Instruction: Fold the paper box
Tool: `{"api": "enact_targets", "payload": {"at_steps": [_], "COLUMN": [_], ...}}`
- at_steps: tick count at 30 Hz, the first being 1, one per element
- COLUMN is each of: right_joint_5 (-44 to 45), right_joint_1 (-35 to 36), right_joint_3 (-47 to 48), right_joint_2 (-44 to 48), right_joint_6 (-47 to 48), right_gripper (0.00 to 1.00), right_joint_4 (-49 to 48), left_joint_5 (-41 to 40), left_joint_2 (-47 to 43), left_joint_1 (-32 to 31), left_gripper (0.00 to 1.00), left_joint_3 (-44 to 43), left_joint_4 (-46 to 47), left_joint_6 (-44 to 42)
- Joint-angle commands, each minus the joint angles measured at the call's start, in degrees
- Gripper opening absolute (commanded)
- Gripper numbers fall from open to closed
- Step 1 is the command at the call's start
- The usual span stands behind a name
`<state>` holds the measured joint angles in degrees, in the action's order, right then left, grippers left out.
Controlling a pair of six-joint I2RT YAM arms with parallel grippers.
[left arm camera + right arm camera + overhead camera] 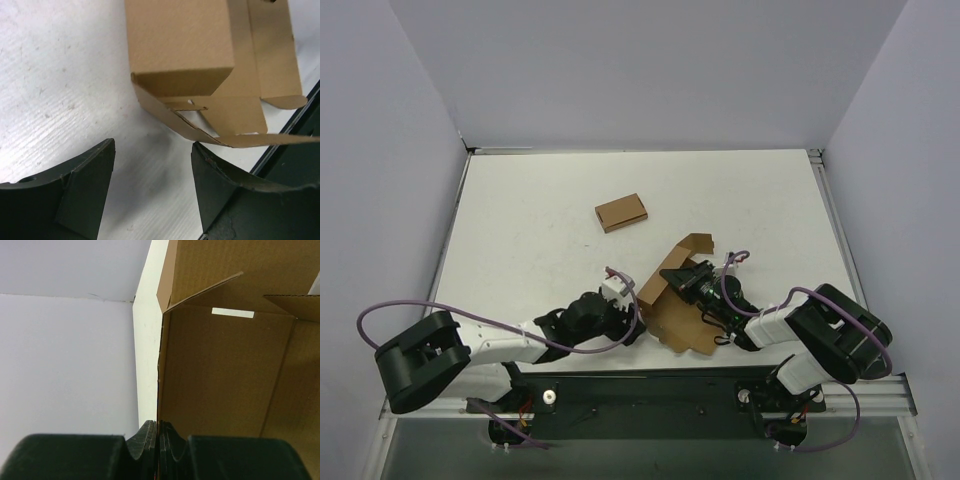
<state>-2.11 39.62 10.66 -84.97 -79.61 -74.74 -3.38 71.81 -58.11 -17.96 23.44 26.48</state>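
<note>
My right gripper [158,432] was clamped shut on the edge of one upright panel of the box [225,380], the two fingers pressed together with the cardboard pinched between them. From that wrist I looked along the brown inner face, where a narrow pale slot [232,313] was cut near a crease and a flap leaned in above it.

My left gripper [152,165] stood open, its dark fingers [82,192] well apart and low over the table [60,85], just short of the box [180,40]. A folded corner and a thin, loose flap [200,131] lay nearest the tips; I could not tell whether the flap touched the right-hand finger.

From above, the box [675,310] sat half-formed with flaps spread, between the two grippers, the left gripper [625,300] on its left and the right gripper [685,278] over its middle. A small box [621,212], flat and closed, lay well beyond the box, toward the far-left side.
</note>
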Motion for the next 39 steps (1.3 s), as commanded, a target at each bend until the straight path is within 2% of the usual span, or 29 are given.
{"api": "enact_targets", "payload": {"at_steps": [1, 9, 18, 30, 39], "right_joint_5": [1.8, 1.9, 3.8, 5.4, 6.7], "right_joint_1": [0.7, 0.8, 0.9, 1.1, 1.0], "right_joint_3": [-0.6, -0.8, -1.3, -4.3, -7.0], "right_joint_2": [-0.7, -1.2, -0.8, 0.4, 1.2], "right_joint_6": [1.3, 1.0, 0.6, 2.0, 2.4], "right_gripper": [0.0, 0.0, 0.0, 0.0, 0.0], "right_joint_4": [-4.1, -4.5, -4.3, -7.1, -9.2], "left_joint_5": [-1.6, -2.9, -14.4, -13.3, -20.6], "left_joint_2": [1.4, 5.8, 7.4, 10.0, 10.8], "left_joint_1": [-0.4, -0.6, -4.5, -7.7, -9.8], "left_gripper": [0.71, 0.7, 0.73, 0.76, 0.76], "left_joint_3": [-3.4, -5.1, -6.8, -3.6, -2.3], "left_joint_4": [9.9, 12.8, 8.3, 20.2, 24.6], "left_joint_6": [-0.7, -0.8, 0.9, 1.6, 2.2]}}
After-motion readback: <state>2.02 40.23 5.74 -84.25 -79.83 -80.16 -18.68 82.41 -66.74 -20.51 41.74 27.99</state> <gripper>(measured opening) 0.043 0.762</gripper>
